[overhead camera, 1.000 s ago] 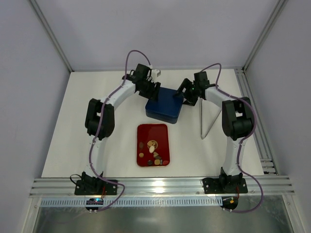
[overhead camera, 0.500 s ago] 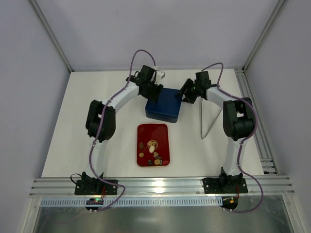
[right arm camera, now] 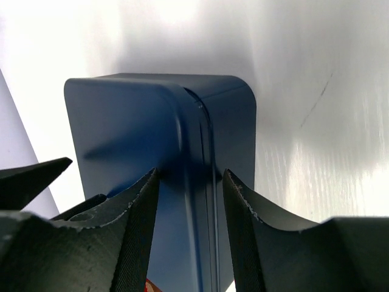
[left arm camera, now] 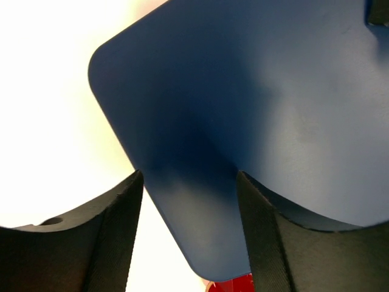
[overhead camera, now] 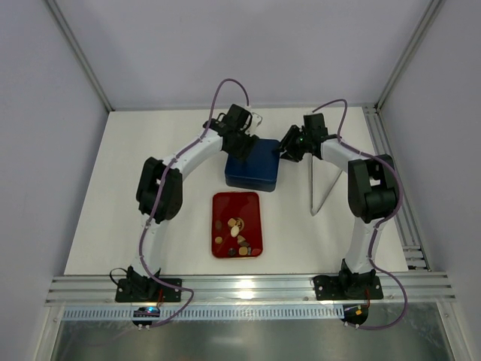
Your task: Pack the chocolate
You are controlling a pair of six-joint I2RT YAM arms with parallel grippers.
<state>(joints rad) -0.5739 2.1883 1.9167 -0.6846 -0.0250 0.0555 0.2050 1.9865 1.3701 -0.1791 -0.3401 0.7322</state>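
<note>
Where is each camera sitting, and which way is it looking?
Top camera: high up behind the arms, looking down at the table, blue box, red tray and chocolate; both whole arms show.
Left wrist camera: on the left gripper, looking down at the box lid; its two fingers show.
Right wrist camera: on the right gripper, facing the box's corner; its two fingers show.
Shared: all three see the blue box.

Left arm (overhead camera: 188, 154) and right arm (overhead camera: 340, 153) reach forward, fingers (left arm camera: 115, 243) apart.

No legible text, label, brand, number or sign on anything in view.
</note>
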